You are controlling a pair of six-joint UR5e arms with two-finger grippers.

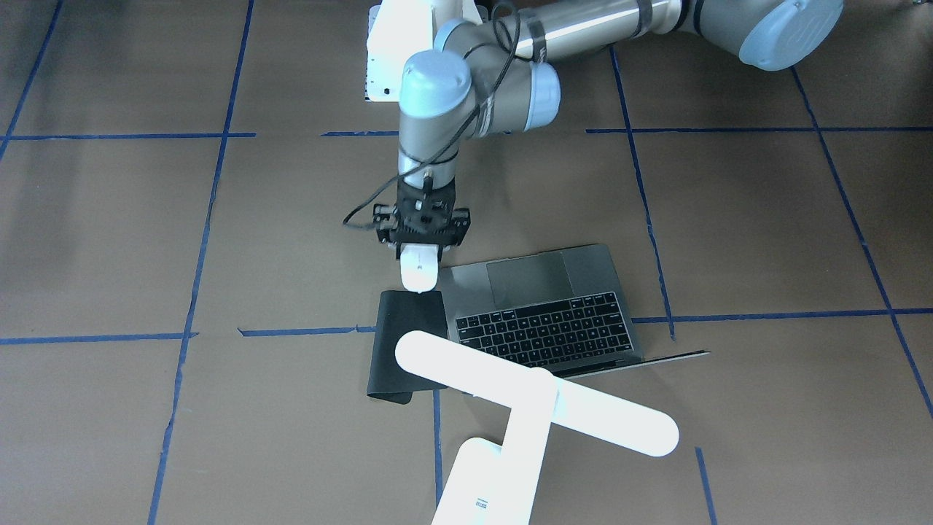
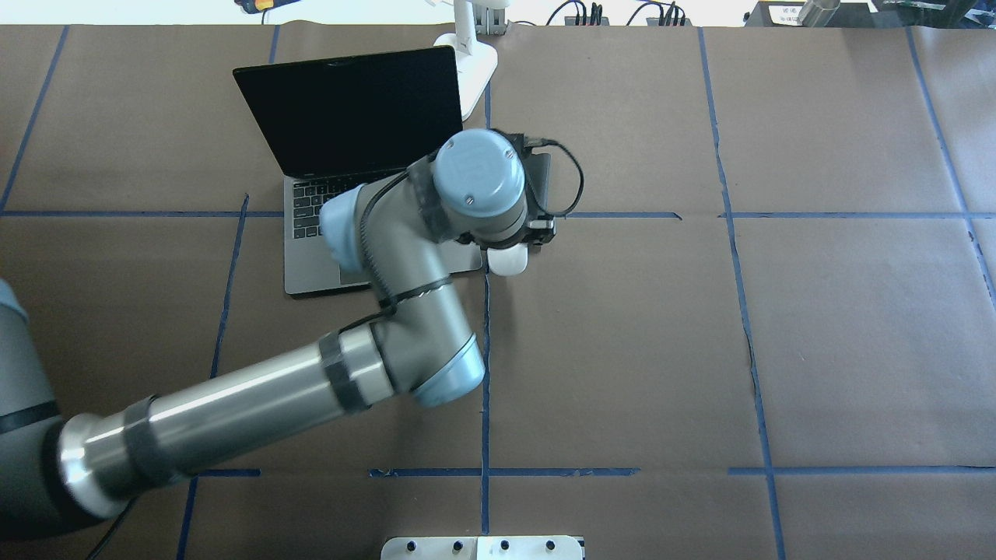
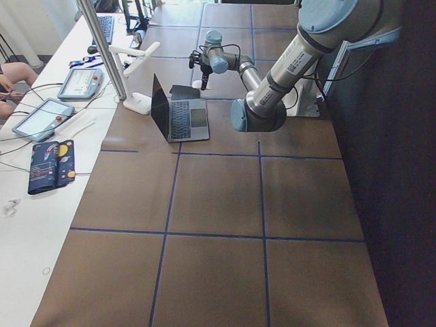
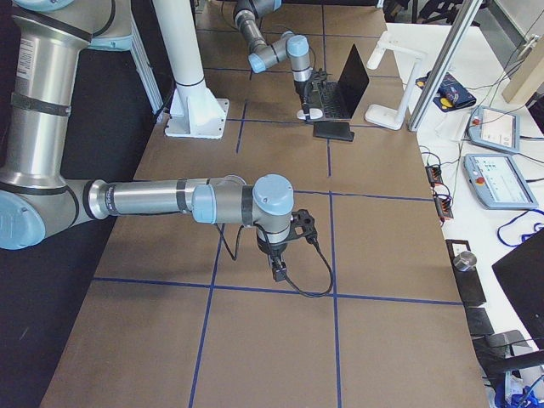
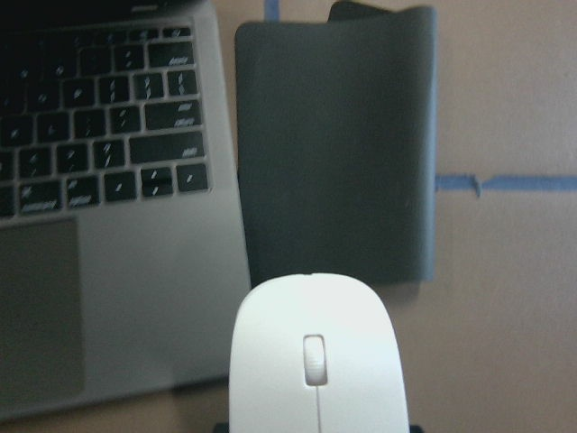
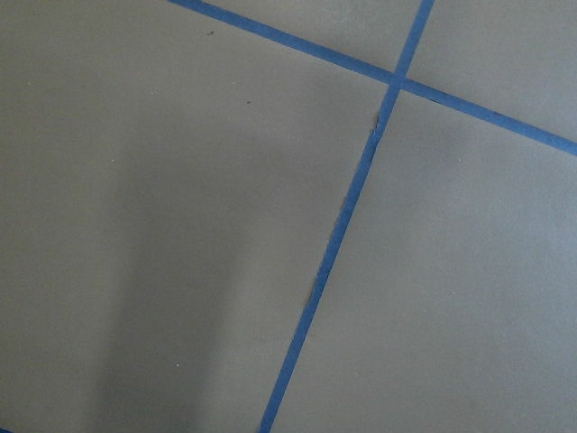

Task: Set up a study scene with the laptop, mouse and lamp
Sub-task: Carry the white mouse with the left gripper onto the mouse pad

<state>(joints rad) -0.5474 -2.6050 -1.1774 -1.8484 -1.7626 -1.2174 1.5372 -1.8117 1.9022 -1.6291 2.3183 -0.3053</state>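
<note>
Gripping the mouse, your left tool holds it at the robot-side edge of the black pad, just beside the open laptop. You'll see the lamp standing past them on the operators' side. Your right tool hangs over the surface, well apart; can't tell its state.

Overhead, the arm's wrist hides the left hand and most of the mouse beside the laptop; the lamp behind the laptop loses its head to the picture's edge; the right hand is out of the picture
</note>
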